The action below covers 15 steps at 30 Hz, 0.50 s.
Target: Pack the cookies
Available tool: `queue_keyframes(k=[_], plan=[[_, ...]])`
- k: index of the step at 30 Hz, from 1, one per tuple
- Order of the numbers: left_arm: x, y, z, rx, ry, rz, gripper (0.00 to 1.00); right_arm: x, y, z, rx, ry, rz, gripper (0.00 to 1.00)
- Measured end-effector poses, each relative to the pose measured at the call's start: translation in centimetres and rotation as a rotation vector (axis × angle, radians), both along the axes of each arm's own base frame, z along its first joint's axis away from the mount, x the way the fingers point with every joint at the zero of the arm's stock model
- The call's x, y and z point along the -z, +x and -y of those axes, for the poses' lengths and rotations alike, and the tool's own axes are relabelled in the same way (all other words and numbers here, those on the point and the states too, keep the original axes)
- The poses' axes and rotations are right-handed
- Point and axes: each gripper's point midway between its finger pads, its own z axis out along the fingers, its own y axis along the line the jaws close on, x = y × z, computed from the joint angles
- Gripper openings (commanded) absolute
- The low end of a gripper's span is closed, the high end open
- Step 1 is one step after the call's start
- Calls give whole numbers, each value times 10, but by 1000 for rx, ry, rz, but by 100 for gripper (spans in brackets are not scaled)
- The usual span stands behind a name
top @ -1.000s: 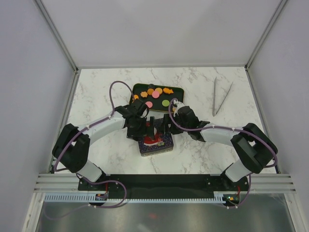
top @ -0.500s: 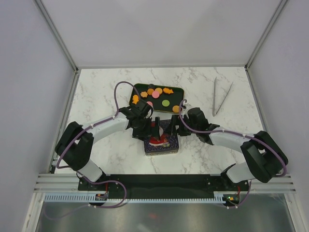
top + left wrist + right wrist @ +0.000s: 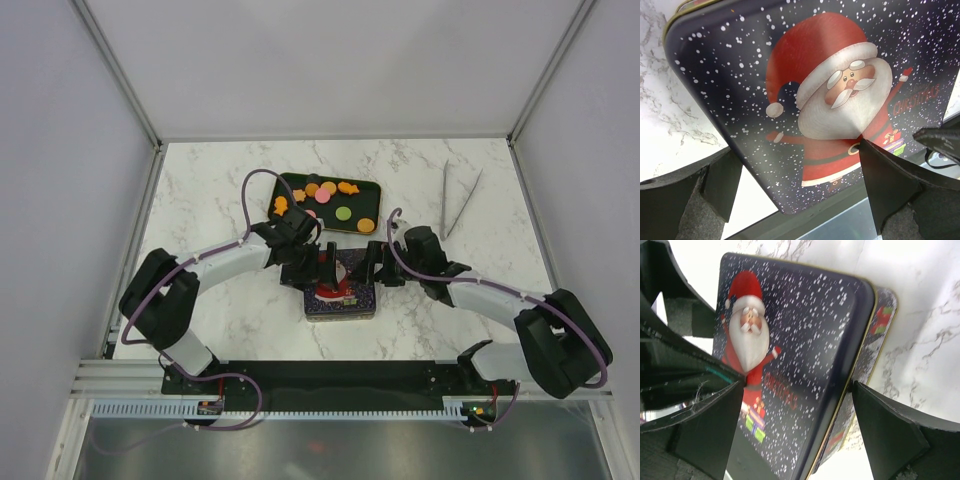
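Fingers [image 3: 720, 185] of the left gripper [image 3: 800, 165]: spread wide, with one at the tin's left edge and the other over the lid, so judged as not holding it. Same for the right gripper [image 3: 797, 390]: wide, and open astride the tin's right-hand edge.

Found the tin on the table [image 3: 200, 190] just in front of the tray [image 3: 372, 196], between the two wrists, its lid [image 3: 800, 330] with the Santa picture facing up. Noticed in the right wrist view the lid shifted a little from the base, with a strip of side wall uncovered on one side. Judged the step as opening the tin.

Needed, for doing it well: one gripper to keep the base down, the other to raise the lid straight and level, slowly, without twisting. Otherwise risked jamming the lid or dragging the whole tin.

Saw the long axis of the tin running about left to right across the table, a little turned. Saw the cookies [image 3: 322, 196] not yet packed, lying flat on the tray beyond the tin, with the tray's long axis also left to right. Saw the tweezers [image 3: 444, 200] at the far right, well apart.
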Motion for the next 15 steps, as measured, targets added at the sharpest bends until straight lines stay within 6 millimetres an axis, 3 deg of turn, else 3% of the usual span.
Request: queue_keyframes(k=[7,15], plan=[[0,2,3,3,-9,8,100,-3,-16,7,-17,16,-15,98],[0,3,5,4,-14,13,100,10,-43,20,-18,19,-75,96]])
